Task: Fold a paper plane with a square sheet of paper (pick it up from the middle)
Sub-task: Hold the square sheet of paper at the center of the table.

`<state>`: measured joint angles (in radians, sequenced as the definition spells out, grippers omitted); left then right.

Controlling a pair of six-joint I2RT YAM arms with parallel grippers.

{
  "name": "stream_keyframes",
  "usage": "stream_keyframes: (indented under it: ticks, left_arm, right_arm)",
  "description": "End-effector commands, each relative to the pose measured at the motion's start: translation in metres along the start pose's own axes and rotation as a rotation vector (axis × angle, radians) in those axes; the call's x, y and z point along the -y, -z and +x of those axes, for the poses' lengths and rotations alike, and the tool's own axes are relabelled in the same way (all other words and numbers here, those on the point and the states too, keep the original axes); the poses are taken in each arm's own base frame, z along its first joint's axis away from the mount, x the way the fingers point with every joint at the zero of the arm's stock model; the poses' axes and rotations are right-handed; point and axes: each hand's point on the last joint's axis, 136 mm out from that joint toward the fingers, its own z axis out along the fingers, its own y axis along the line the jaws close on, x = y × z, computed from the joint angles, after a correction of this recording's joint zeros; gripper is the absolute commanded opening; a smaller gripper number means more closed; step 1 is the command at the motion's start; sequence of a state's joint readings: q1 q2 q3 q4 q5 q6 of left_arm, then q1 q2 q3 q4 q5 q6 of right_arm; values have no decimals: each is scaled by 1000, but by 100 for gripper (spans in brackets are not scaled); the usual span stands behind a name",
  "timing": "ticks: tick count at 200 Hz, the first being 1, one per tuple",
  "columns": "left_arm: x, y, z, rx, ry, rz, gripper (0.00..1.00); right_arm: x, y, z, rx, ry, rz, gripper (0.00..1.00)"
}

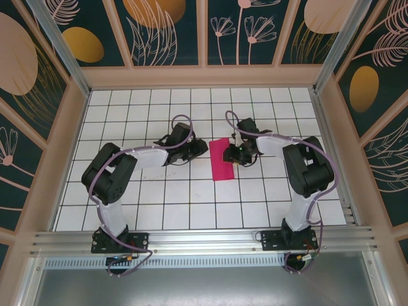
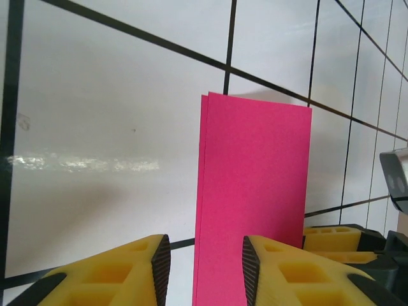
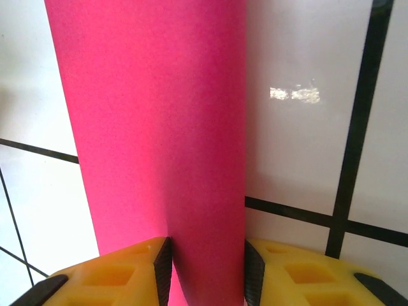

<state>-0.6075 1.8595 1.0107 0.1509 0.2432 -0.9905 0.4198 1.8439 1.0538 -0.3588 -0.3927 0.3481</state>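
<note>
The square sheet of paper (image 1: pixel 222 160) lies on the white tiles between the arms, folded in half into a narrow magenta strip. My left gripper (image 1: pixel 203 148) is at its left side. In the left wrist view this gripper (image 2: pixel 205 271) is open, and the paper (image 2: pixel 255 191) lies flat below the gap with its two layered edges running between the fingers. My right gripper (image 1: pixel 238 155) is low over the strip's right side. In the right wrist view its jaws (image 3: pixel 207 274) stand partly apart and the paper (image 3: pixel 153 115) bulges up between them. A paper plane is out of view.
The white tiled floor (image 1: pixel 191 197) with black grid lines has wooden walls on three sides (image 1: pixel 201 76). An aluminium rail (image 1: pixel 204 239) carries both arm bases at the near edge. A yellow finger of the right gripper (image 2: pixel 338 239) shows beside the paper in the left wrist view.
</note>
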Motion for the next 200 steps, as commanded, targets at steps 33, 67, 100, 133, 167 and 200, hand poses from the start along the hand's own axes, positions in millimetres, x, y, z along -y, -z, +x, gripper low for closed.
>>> stream_keyframes:
  ticks: [33, 67, 100, 133, 167, 200]
  left_arm:
    - [-2, 5, -3, 18, -2, -4, 38]
    - [-3, 3, -1, 10, -4, -1, 37]
    - [-4, 2, 0, 7, -9, -4, 35]
    - [-4, 0, 0, 3, -14, -3, 34]
    - [-4, -1, 2, -8, -19, 0, 33]
    - [-3, -4, 4, -24, -24, 13, 33]
  right_arm:
    - [38, -36, 30, -116, -17, 165, 39]
    - [37, -41, 34, -135, 4, 178, 40]
    - [39, -45, 35, -145, 8, 194, 40]
    - [38, -47, 37, -157, 25, 200, 41]
    - [38, -50, 38, -167, 38, 209, 41]
    - [39, -51, 39, -174, 52, 212, 42]
